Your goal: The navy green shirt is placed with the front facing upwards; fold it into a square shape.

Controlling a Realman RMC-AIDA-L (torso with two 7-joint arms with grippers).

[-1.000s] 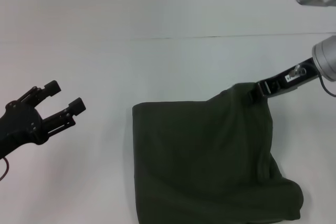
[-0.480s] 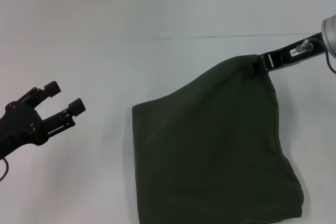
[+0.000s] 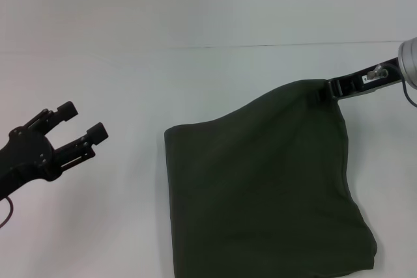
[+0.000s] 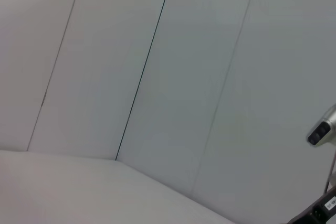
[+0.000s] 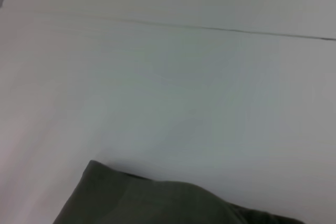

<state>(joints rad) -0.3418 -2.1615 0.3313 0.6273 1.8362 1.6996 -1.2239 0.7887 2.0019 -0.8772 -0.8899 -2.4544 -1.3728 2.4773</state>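
Holding the navy green shirt [image 3: 267, 187] up by one corner, we see it folded, lying right of centre on the white table [image 3: 130, 63].
R gripper [image 3: 324, 90] clamps that far corner, lifted; L gripper [image 3: 79, 124] hovers spread wide, well apart at left.

We see a plain white counter [image 3: 195, 11] filling the head view, crossed by one thin dark seam [image 3: 260, 46] running side to side in its far part. In the left wrist view we find pale wall panels [image 4: 199, 77], parted by a thin dark joint [image 4: 149, 56] and fainter lines.
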